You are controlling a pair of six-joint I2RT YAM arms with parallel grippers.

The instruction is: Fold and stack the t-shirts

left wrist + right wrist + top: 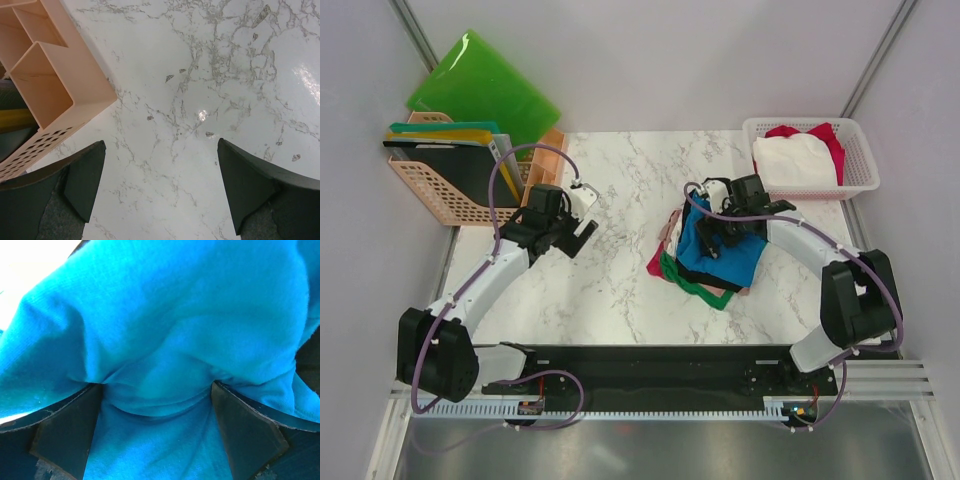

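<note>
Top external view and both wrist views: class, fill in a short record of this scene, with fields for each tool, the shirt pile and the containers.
Left tool: open, above bare marble table, near peach organiser
Right tool: open, fingers pressed into blue t-shirt
Pile: blue t-shirt on top; black t-shirt, green t-shirt and red t-shirt showing beneath
White basket: holds white cloth and red cloth

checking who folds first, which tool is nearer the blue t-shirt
Right. The right tool sits open on the blue t-shirt; the left tool hangs open over the marble table beside the peach organiser.
</note>
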